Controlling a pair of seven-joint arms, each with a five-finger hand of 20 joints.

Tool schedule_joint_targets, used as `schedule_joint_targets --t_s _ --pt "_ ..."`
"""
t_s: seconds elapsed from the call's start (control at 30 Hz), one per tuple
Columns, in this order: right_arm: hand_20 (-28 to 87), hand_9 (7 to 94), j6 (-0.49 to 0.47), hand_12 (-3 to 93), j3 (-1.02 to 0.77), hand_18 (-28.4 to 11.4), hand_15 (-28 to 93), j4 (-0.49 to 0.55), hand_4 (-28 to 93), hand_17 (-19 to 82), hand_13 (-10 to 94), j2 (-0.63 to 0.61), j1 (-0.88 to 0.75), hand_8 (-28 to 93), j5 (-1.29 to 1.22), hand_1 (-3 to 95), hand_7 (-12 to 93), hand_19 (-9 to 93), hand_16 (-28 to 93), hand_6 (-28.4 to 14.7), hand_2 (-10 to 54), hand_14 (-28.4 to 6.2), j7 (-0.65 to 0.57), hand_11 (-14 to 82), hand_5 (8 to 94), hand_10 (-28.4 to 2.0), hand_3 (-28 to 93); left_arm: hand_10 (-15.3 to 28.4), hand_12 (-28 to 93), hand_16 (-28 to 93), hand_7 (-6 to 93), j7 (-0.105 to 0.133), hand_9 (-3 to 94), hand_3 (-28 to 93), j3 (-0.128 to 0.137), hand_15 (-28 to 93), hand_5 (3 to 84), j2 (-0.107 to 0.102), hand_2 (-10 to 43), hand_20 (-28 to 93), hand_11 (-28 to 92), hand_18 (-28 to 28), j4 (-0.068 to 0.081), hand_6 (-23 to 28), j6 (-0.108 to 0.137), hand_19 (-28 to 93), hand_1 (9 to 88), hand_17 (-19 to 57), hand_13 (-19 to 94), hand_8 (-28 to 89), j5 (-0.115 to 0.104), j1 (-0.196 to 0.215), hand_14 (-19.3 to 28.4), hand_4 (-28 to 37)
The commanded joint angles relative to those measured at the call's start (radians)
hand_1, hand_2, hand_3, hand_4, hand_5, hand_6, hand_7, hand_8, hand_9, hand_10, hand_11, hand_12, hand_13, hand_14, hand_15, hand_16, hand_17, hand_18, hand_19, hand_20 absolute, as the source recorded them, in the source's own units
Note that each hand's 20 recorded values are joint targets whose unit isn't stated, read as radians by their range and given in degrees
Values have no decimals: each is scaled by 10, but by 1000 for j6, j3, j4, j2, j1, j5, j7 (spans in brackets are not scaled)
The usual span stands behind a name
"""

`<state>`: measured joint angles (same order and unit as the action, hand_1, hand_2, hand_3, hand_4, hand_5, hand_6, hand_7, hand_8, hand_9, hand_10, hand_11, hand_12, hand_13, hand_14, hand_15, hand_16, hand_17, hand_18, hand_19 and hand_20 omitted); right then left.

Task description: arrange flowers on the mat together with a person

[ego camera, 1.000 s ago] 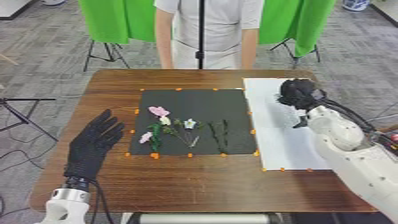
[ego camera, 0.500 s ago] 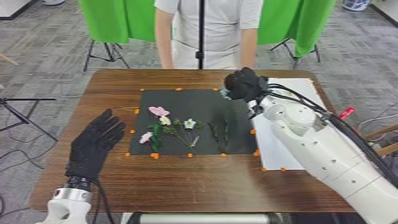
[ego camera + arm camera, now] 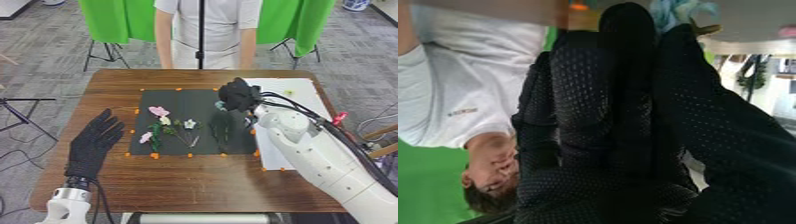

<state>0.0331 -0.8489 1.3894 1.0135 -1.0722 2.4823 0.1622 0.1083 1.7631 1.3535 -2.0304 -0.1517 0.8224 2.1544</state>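
In the head view my right hand [image 3: 238, 96] is over the dark mat's [image 3: 182, 100] upper right part, pinching a pale blue flower [image 3: 220, 105]. The right wrist view has the blue flower [image 3: 680, 11] between the thumb and fingertips of my right hand [image 3: 589, 95]. On the mat lie a pink flower [image 3: 158, 111], a second pink flower [image 3: 146, 137], a white flower [image 3: 189, 124] and dark green stems [image 3: 222, 133]. My left hand [image 3: 91, 142] is held up left of the mat, its fingers straight.
A white sheet [image 3: 277, 156] lies right of the mat, partly under my right arm, with a small yellow-green thing [image 3: 289, 92] near its far end. Orange markers edge the mat. Brown wood [image 3: 187, 185] runs along the near side of the table.
My right hand has moved left from the white sheet to the mat, then slightly nearer, with the blue flower. My left hand has stayed still.
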Motion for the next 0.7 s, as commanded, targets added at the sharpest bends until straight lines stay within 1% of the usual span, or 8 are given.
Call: schedule_joint_targets --t_s 0.03,0.1,0.17,0.23,0.4,0.53,0.67,0.7 --pt "382 840 -12 404 2 -165 614 14 -283 279 742 12 -15 -53 25 483 388 728 229 49 -73 -45 -5 189 725 -54 747 125 167 8 201 -21 291 722 -2 281 342 11 31 104 216 223 15 33 -27 452 258 -86 248 -98 10 -14 145 -258" --pt "387 826 -11 387 -1 -166 617 16 -283 276 729 10 -17 -52 26 466 387 727 228 45 -74 -51 -4 206 718 -57 747 126 167 8 201 -16 291 721 -7 282 342 4 32 104 216 223 15 33 -20 452 259 -86 248 -98 6 -10 145 -259" --pt "391 810 -17 377 -5 -169 618 22 -283 271 718 7 -20 -52 21 449 386 727 227 42 -76 -54 -1 221 710 -60 748 125 167 8 201 -26 291 720 1 283 343 19 32 104 216 223 14 33 -29 452 260 -86 248 -98 15 -9 145 -259" --pt "395 790 -20 347 -13 -169 620 26 -283 267 705 6 -24 -51 30 430 378 725 224 35 -80 -58 2 249 700 -64 749 125 167 8 201 -27 292 720 1 281 343 15 33 104 215 223 16 33 -28 452 259 -86 248 -98 11 -10 145 -258" --pt "399 753 -28 307 -21 -172 621 28 -283 262 680 4 -30 -54 14 409 378 723 219 25 -81 -63 -3 277 672 -73 751 126 167 7 200 -45 292 719 14 280 342 42 32 104 217 223 21 32 -51 451 259 -86 248 -98 28 -22 145 -257" --pt "400 728 -10 286 -21 -173 618 25 -283 255 663 4 -28 -53 38 394 370 720 214 23 -83 -67 2 288 653 -79 765 126 167 8 200 -47 292 720 14 280 342 41 32 103 216 223 21 32 -51 451 259 -86 248 -97 28 -22 145 -257" --pt "399 717 -15 275 -23 -172 603 41 -283 252 651 -9 -28 -53 13 396 376 719 205 24 -84 -64 -3 293 641 -78 766 126 167 8 200 -38 292 721 7 280 342 28 32 104 217 223 20 32 -42 451 259 -86 248 -98 21 -17 145 -257" --pt "399 713 -14 274 -27 -172 601 47 -283 251 649 -11 -31 -54 5 394 376 718 204 25 -84 -64 -3 294 637 -79 767 125 167 8 201 -42 291 721 12 280 342 34 31 104 217 223 19 32 -46 451 258 -86 248 -97 23 -17 145 -257"
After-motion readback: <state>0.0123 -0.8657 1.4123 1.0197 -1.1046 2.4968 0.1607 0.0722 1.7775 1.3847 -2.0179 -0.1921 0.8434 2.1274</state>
